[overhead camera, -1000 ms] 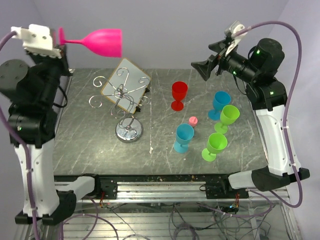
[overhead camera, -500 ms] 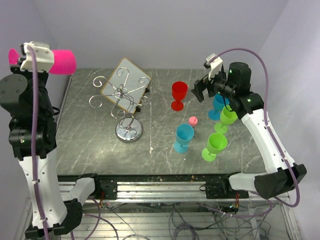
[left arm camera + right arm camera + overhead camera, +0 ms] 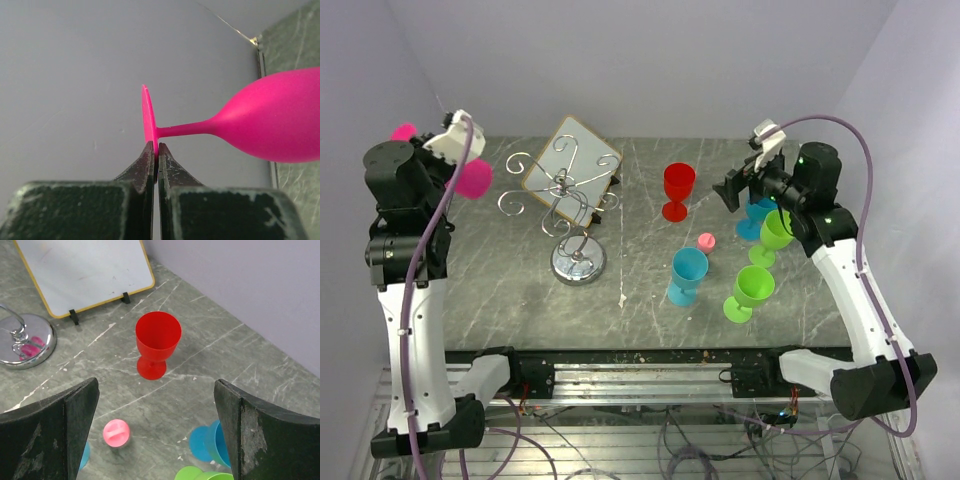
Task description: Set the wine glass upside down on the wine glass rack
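Observation:
A pink wine glass [image 3: 280, 125] hangs sideways in the air, with my left gripper [image 3: 156, 150] shut on the rim of its round foot [image 3: 147, 112]. In the top view the glass [image 3: 472, 178] is over the table's far left edge, bowl slanting down and to the right, and the left gripper [image 3: 412, 140] is at its foot. The wine glass rack [image 3: 565, 195], silver wire hooks on a shiny disc base [image 3: 578, 262], stands to the right of the glass, apart from it. My right gripper [image 3: 732, 190] hovers open above the right half of the table. In its own view the right gripper [image 3: 156, 384] holds nothing.
A red glass [image 3: 678, 190] stands mid-table, with two blue glasses [image 3: 688, 275] [image 3: 760, 208] and two green ones [image 3: 778, 232] [image 3: 752, 290] to the right. A small pink cap [image 3: 706, 241] lies between them. A white board [image 3: 575, 160] leans behind the rack.
My left arm has swung the pink glass down from high up and turned its bowl toward the table. My right arm has come down and forward over the glasses, staying open.

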You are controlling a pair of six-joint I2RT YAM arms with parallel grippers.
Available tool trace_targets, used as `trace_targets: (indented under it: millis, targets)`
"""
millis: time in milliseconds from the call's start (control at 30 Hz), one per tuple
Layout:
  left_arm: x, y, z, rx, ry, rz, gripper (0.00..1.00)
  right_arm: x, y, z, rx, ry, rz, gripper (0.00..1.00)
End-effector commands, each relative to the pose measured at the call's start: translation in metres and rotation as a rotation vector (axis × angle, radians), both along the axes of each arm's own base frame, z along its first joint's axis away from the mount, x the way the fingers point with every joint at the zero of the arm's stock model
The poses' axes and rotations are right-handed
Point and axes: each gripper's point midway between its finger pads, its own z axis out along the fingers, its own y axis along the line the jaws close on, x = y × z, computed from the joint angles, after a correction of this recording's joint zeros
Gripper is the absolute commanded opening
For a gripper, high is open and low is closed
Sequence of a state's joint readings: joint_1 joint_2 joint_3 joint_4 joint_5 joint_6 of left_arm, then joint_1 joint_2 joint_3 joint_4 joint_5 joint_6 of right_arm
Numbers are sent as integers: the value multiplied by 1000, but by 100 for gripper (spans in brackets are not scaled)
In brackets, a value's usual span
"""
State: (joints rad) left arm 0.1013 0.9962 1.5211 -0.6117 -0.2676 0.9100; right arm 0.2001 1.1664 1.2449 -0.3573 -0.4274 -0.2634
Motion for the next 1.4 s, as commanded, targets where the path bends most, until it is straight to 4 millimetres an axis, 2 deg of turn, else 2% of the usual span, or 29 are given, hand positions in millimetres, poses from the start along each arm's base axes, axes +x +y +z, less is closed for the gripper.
trace_targets:
  millis: [0, 133, 233, 467, 633, 667, 767, 933, 1133, 1367]
  targets:
    - [11, -9, -28, 150, 157, -118, 7, -10, 7, 9, 66, -25, 75, 98]
    - [19, -22, -52, 229, 267, -229, 7, -6, 7, -7, 48, -10, 80, 97]
    - [27, -41, -65, 236, 312, -341, 7, -7, 10, -20, 50, 11, 102, 97]
    - [32, -96, -75, 268, 367, -631, 7, -12, 14, -29, 48, 12, 138, 96]
    - [38, -116, -81, 316, 397, -751, 7, -12, 15, -34, 46, 26, 151, 96]
    - [40, -127, -81, 324, 391, -794, 7, -13, 16, -35, 45, 26, 153, 96]
    - [42, -141, -80, 329, 380, -862, 7, -13, 15, -37, 43, 25, 157, 96]
    - [45, -159, -82, 349, 378, -955, 7, -16, 15, -35, 46, 16, 166, 95]
    - [53, -176, -75, 344, 336, -1024, 10, -16, 15, -37, 49, 23, 172, 95]
    - [70, -179, -73, 360, 324, -1019, 12, -15, 14, -39, 50, 28, 171, 95]
